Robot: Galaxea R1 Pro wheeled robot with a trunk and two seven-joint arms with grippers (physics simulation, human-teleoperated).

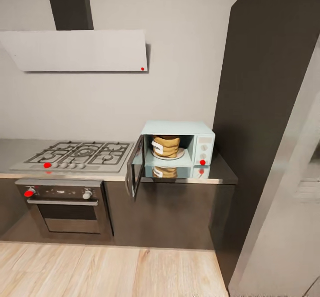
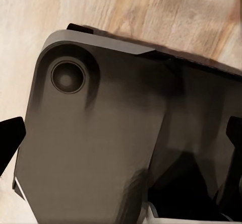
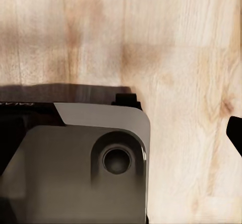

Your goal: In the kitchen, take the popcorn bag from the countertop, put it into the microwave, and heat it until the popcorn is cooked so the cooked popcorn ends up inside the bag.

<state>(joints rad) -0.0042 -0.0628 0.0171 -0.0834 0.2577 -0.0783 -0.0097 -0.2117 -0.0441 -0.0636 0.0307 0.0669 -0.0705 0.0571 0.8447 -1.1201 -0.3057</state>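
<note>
- Left jaws stand wide, one dark fingertip [image 2: 10, 138] at each edge of the left wrist view over the robot's grey base [image 2: 101, 148]; the right jaws look parted too, nothing between them, above light wood plank floor [image 3: 176, 58].
- The small tan burlap popcorn bag [image 1: 166, 146] sits on a white plate inside the pale blue box microwave [image 1: 178, 128], at the right end of the grey glossy countertop [image 1: 222, 172].
- Its dark glass door [image 1: 134, 167] hangs open leftward; heating likely cannot start until it shuts, and a careless push could shift the oven.
- The kernels are hidden inside the sack.
</note>
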